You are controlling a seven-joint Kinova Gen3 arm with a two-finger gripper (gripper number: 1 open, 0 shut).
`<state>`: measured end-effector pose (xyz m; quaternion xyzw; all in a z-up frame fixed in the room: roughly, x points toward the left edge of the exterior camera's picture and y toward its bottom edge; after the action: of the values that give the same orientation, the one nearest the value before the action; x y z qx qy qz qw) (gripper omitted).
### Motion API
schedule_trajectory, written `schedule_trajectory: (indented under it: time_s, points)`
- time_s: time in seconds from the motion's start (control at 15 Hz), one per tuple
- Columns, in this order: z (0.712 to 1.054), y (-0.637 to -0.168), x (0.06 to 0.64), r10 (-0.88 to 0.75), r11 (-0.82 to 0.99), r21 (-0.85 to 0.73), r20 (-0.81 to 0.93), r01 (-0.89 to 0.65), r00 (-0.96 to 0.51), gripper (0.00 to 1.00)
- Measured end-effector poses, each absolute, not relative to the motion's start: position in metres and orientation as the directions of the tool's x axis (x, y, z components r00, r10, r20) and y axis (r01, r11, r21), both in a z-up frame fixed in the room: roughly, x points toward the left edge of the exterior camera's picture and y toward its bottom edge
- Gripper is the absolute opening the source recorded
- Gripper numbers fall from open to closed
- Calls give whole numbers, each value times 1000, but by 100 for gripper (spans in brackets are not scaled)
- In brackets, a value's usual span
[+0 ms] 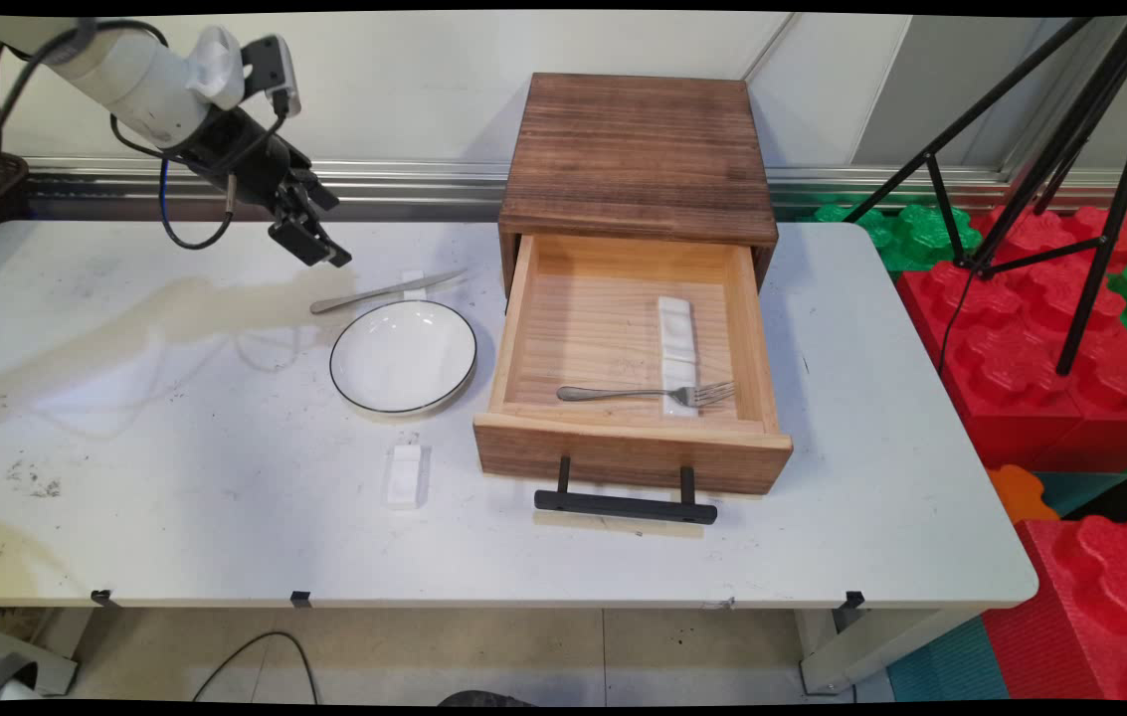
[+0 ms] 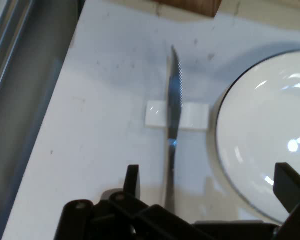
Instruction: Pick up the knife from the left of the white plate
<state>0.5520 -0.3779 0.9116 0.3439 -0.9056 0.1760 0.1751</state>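
Nearest the main camera, a small white rest (image 1: 405, 476) lies on the white table (image 1: 175, 497), to the left of the black handle (image 1: 626, 505) of an open wooden drawer (image 1: 633, 378). Inside the drawer a fork (image 1: 645, 393) lies with its tines across a long white rest (image 1: 677, 353). Left of the drawer sits a white plate (image 1: 403, 356) with a dark rim, and beyond the plate a knife (image 1: 386, 291) lies propped on another small white rest (image 1: 413, 285), which is hard to make out against the table. A black tripod (image 1: 1070, 149) at the right is cut off by the top edge. The arm reaches in from the upper left, tilted downward, and the gripper (image 1: 309, 244) hangs above the table near the knife's handle end, holding nothing.

From the hand camera, the gripper (image 2: 210, 182) is spread wide, one finger on each side of the knife (image 2: 173, 115), whose handle reaches down to the black linkage. The blade crosses its rest (image 2: 190, 116). The plate (image 2: 262, 135) is cut off at the right edge.
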Motion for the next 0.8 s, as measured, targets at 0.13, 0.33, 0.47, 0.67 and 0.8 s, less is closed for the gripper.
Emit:
schedule_trajectory:
  time_s: [0.13, 0.33, 0.47, 0.67, 0.8]
  points:
    - [904, -385, 557, -561, 711, -204, 413, -673, -717, 100]
    - [894, -397, 562, -558, 723, -212, 383, -658, -736, 100]
    - [886, -407, 566, -554, 734, -217, 357, -644, -752, 100]
    - [876, -420, 569, -549, 749, -216, 328, -626, -769, 100]
    - [870, -428, 568, -543, 759, -212, 314, -615, -779, 100]
